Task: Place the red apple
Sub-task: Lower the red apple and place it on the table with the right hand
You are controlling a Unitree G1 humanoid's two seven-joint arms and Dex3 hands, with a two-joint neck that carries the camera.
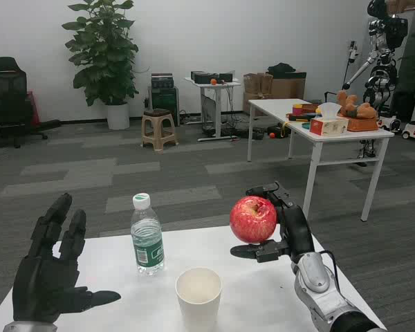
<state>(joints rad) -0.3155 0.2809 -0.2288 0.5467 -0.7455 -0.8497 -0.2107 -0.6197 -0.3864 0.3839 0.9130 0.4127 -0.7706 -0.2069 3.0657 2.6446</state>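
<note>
My right hand (280,225) holds the red apple (253,218) up above the white table (270,297), at its right side. Fingers curl over the apple's top and the thumb sits under it. A white paper cup (198,296) stands just left of and below the apple, near the table's front. My left hand (52,273) hovers at the table's left edge, fingers pointing up, thumb out, holding nothing.
A clear water bottle (146,237) with a green label and white cap stands between my left hand and the cup. Beyond the table are grey carpet, a second white table (311,117) with boxes, a plastic stool (158,128), a potted plant (104,48) and another robot (382,52).
</note>
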